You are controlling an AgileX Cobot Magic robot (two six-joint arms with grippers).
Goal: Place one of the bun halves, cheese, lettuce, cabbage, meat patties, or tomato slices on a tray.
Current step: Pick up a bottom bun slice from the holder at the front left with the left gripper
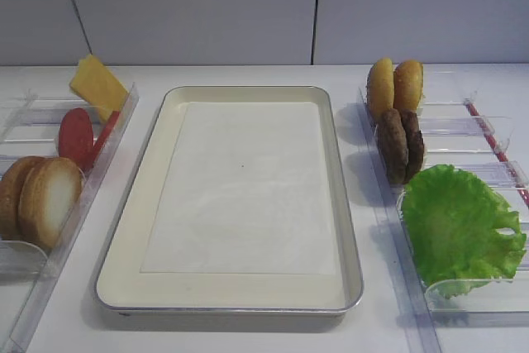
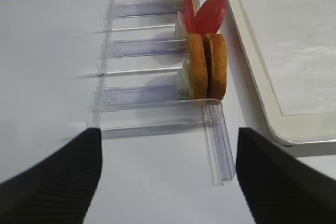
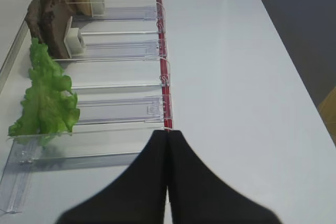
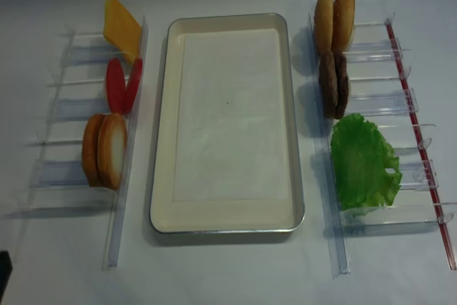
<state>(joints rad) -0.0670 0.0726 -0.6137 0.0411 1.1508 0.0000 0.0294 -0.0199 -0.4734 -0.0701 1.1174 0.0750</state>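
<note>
White worktop (image 1: 248,332) carries everything. Large rectangular cream-coloured tray (image 1: 331,163) with silvery metal rim and white paper liner (image 1: 244,188) sits at the centre of the worktop, long axis running from front edge to back edge; nothing lies on the liner. Narrow clear plastic bins (image 4: 371,126) run along the tray's right side, a matching set of clear bins (image 4: 71,112) along its left side. Right bins, front compartment: large ruffled bright green lettuce leaf (image 1: 459,225), leaning upright. Behind it, two dark brown rough-textured round meat patties (image 1: 400,145) on edge, touching each other; at the back, two smaller golden buns (image 1: 394,86) on edge. Left bins, front: round flat bun half with pale cream cut face and toasted rim (image 1: 51,200), standing on edge against an all-brown bun half (image 1: 16,196). Behind them, flat round red tomato slices (image 1: 78,136); at the back, thin yellow square cheese slice (image 1: 97,86), tilted. Left gripper (image 2: 165,177): jaws spread wide, holding nothing, hovering near the worktop's front edge before the left bins. Right gripper (image 3: 167,182): fingers partly open, holding nothing, before the right bins.
</note>
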